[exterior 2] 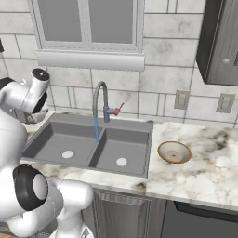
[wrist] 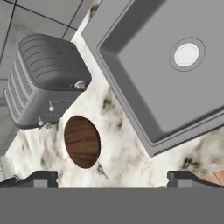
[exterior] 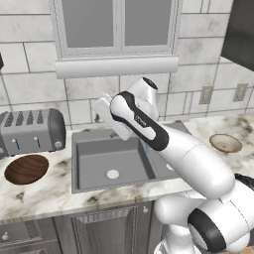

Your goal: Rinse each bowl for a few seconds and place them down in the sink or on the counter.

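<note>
**Approach to the first bowl**

Toaster (wrist: 46, 83) far left of the hand; dark wood bowl (wrist: 82, 141) ahead, between fingertips, untouched. Gripper (wrist: 111, 177) wide, holding nothing. Sink (wrist: 131, 109) to the right, tap (exterior 2: 99, 100) running. Next, probably: descend, straddle rim.

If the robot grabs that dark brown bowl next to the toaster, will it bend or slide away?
The dark brown bowl looks like wood, so it is probably stiff and won't bend. It is shallow and sits flat on the counter, so it shouldn't tip or roll. The marble-look top seems smooth, so a nudge from the open hand might slide it.
</note>
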### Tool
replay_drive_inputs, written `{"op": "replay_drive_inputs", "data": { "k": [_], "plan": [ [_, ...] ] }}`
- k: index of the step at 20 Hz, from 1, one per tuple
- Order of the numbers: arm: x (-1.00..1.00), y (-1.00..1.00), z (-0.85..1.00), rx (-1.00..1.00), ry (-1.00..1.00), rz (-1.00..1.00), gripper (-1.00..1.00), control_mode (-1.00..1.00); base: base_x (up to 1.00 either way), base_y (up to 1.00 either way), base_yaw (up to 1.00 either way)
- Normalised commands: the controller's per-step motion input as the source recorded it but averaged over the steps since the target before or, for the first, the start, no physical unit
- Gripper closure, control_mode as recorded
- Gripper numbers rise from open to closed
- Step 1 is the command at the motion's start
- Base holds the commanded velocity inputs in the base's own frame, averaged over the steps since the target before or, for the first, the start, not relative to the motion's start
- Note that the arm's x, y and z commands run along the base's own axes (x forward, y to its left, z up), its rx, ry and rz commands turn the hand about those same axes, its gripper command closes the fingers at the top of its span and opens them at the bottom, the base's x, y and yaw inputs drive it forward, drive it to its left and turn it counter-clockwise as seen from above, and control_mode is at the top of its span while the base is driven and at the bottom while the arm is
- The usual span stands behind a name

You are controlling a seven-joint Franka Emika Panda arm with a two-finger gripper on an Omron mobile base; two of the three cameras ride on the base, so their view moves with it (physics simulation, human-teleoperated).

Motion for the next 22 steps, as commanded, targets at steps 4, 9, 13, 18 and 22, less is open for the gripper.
{"op": "replay_drive_inputs", "data": {
  "k": [4, 9, 13, 18, 22],
  "plan": [
    [0.0, 0.27, -0.21, 0.0, 0.02, 0.05, -1.0, -1.0, 0.0, 0.0, 0.0],
    [0.0, 0.24, -0.22, 0.0, 0.01, 0.06, -1.0, -1.0, 0.0, 0.0, 0.0],
    [0.0, 0.2, -0.22, 0.0, 0.0, 0.06, -1.0, -1.0, 0.0, 0.0, 0.0],
    [0.0, 0.21, -0.19, 0.0, 0.0, 0.06, -1.0, -1.0, 0.0, 0.0, 0.0],
    [0.01, 0.23, -0.17, 0.0, 0.0, 0.06, -1.0, -1.0, 0.0, 0.0, 0.0]
  ]
}}
